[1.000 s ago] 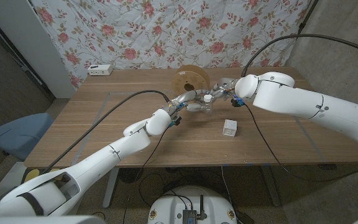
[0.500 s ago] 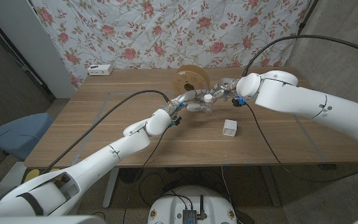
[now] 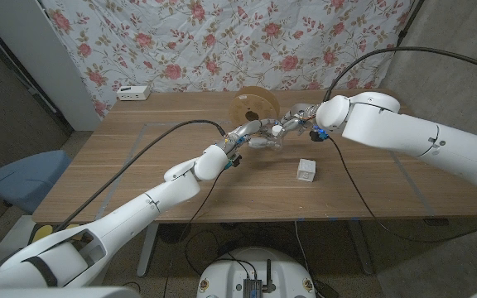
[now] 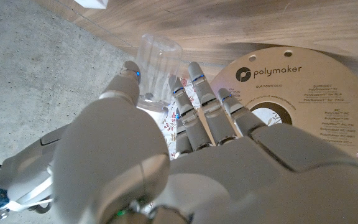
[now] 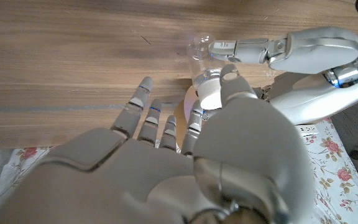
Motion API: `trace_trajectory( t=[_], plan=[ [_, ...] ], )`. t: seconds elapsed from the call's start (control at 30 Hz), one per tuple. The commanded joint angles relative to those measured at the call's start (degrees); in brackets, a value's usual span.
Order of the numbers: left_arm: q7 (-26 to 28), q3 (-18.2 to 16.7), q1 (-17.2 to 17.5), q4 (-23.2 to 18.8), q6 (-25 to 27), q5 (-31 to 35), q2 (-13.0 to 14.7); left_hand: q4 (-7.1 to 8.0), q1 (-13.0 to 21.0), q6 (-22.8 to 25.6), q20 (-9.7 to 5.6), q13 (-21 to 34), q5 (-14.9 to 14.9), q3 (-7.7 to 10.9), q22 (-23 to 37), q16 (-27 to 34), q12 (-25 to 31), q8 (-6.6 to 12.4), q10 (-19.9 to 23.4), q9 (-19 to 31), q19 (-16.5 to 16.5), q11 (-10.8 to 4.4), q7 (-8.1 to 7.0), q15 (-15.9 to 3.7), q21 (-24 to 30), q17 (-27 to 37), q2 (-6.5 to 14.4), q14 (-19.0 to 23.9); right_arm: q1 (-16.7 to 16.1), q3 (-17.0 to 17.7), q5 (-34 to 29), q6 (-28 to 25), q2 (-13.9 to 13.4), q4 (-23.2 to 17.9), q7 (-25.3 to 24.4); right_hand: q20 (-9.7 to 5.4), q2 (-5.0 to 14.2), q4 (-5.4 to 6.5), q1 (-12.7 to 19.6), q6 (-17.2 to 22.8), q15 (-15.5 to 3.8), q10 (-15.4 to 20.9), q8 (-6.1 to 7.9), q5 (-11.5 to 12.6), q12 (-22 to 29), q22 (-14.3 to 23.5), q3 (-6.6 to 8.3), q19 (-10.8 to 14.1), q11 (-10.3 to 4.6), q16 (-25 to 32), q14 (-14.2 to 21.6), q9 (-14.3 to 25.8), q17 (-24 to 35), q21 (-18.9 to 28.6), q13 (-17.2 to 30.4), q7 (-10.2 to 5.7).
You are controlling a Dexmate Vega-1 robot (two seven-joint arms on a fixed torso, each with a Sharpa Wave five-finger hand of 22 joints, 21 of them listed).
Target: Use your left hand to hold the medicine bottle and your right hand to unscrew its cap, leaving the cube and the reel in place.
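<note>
While the two arms meet over the far middle of the counter, the head view shows the left hand wrapped on the clear bottle, which is lifted just in front of the reel. The right hand comes in from the right, its fingers at the white cap. The bottle looks tilted, its cap end pointing up and right toward the right hand, so the right hand is the one nearer the cap and the left hand takes the body. The cube sits on the counter nearer and to the right, well apart from both hands.

From the left wrist, the left hand has its thumb on one side of the bottle and its fingers on the other, clamped on the clear body. The reel stands just beside the fingers, its label facing the camera.

From the right wrist, the right hand reaches toward the cap, thumb tip over it and fingers spread to one side. Whether it truly pinches the cap I cannot tell. The bottle runs away from this hand, long axis roughly in line with the reach, and the left hand holds it from the side. Judging from this, the twist turns about that axis, and the cap appears seated.
</note>
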Motion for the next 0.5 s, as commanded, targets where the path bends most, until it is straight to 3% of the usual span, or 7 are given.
trace_trajectory(
  t=[0.03, 0.33, 0.4, 0.5],
  plan=[
    [-0.03, 0.02, 0.17, -0.19, 0.27, 0.07, 0.00, -0.04, 0.10, -0.01, -5.31, 0.22, 0.15, 0.49, 0.17, -0.04, 0.30, -0.13, 0.45, 0.31, 0.09, -0.03, -0.42, -5.57, 0.04, 0.05, 0.42, 0.30, 0.57, -0.09, -0.19, 0.26, 0.01, 0.00, 0.55, 0.70, -0.72, 0.38, -1.99, -0.17, 0.60, -0.11, -0.32, -0.03, 0.16, 0.27, -1.12, 0.13, 0.67, -0.10, 0.11, 0.24, 0.05, 0.00, 0.17, 1.20],
    [0.10, 0.01, 0.33, -0.46, 0.51, 0.20, 0.06, -0.01, 0.07, 0.01, -5.31, 0.22, 0.15, 0.50, 0.17, -0.03, 0.29, -0.13, 0.40, 0.31, 0.11, 0.04, -0.45, -5.58, 0.05, 0.06, 0.45, 0.32, 2.51, -3.40, -2.68, -2.52, 1.33, -0.46, -1.38, 1.13, -1.64, 0.93, -3.93, 0.10, 1.01, 0.12, -0.15, 0.27, 0.39, 0.29, -2.21, 0.07, 1.49, -0.03, 0.31, 0.41, 0.02, 0.01, 0.19, 1.86],
    [0.05, 0.01, 0.34, -0.48, 0.54, 0.15, 0.06, -0.04, 0.07, 0.01, -5.33, 0.22, 0.13, 0.43, 0.17, -0.01, 0.27, -0.13, 0.38, 0.31, 0.10, -0.07, -0.45, -5.55, 0.04, 0.07, 0.35, 0.34, 4.21, -6.02, -4.16, -3.58, 1.52, -0.70, -1.60, 1.29, -2.09, 1.07, -4.63, 0.70, 1.11, 0.48, 0.12, 0.41, 0.55, 0.29, -2.65, 0.34, 1.71, 0.01, 0.44, 0.48, -0.01, 0.12, 0.20, 2.09],
    [0.06, 0.04, 0.34, -0.43, 0.49, 0.14, 0.02, -0.06, 0.09, 0.00, -5.31, 0.21, 0.13, 0.43, 0.17, 0.00, 0.27, -0.13, 0.36, 0.31, 0.08, -0.04, -0.47, -5.58, 0.04, 0.07, 0.35, 0.35, 4.59, -7.29, -5.37, -3.26, 1.08, -1.27, -2.44, 1.97, -3.24, 1.25, -5.91, 1.69, 1.14, 0.97, 0.56, 0.72, 0.75, 0.29, -3.56, 0.54, 1.82, -0.01, 0.51, 0.59, -0.07, 0.18, 0.21, 1.97]
  ],
)
